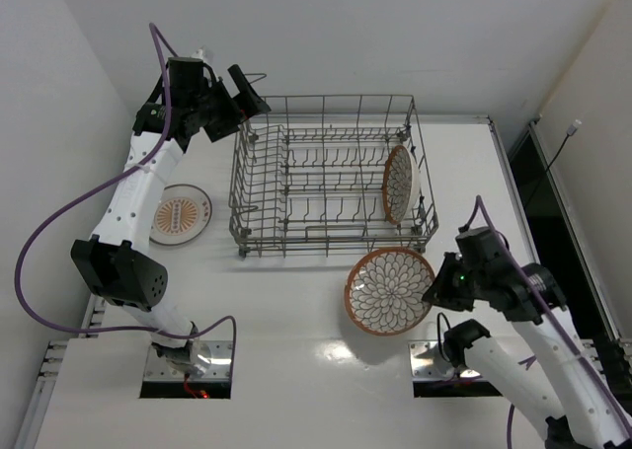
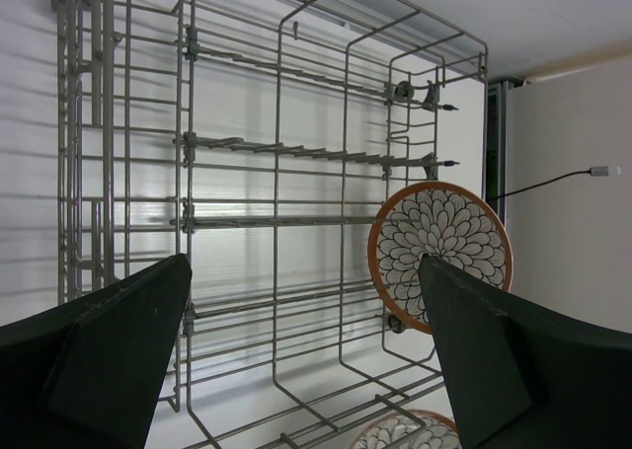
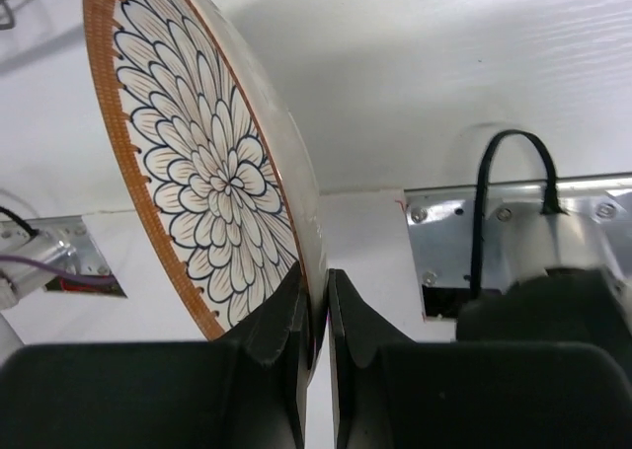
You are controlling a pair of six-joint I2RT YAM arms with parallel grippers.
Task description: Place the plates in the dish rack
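**Right gripper (image 3: 318, 293) pinching a brown-rimmed plate (image 3: 212, 173), dish rack (image 1: 237, 183) ahead and to its left**

Pressed onto the plate's rim, the right gripper has one finger on the patterned face and one on the white back. The left gripper (image 2: 304, 266) is spread wide and holds nothing.

Ahead of the right gripper and to its left, the dish rack stands with its long side running across the table (image 1: 296, 370). Its rows of tines run the same way. The brown-rimmed plate reaches from the fingers toward the rack's near right corner, with its patterned face turned mostly upward in the top view. Whether its far edge rests on the table or hangs free I cannot tell from these angles.

Just beyond it, inside the rack's right end, the racked plate (image 1: 399, 183) stands on edge, set across the rack's long side. I judge the coming move turns on tipping the held plate upright to match, then carrying it forward and left over the near wall. The right arm is plainly the nearer one for that.

The sunburst plate (image 1: 180, 214) lies flat on the table, back toward the bases from the left gripper and outside the rack's left wall.

Only the right wrist view shows the pinch itself, and only the top view shows the sunburst plate. The left wrist view looks lengthwise through the rack to the racked plate at its far end.
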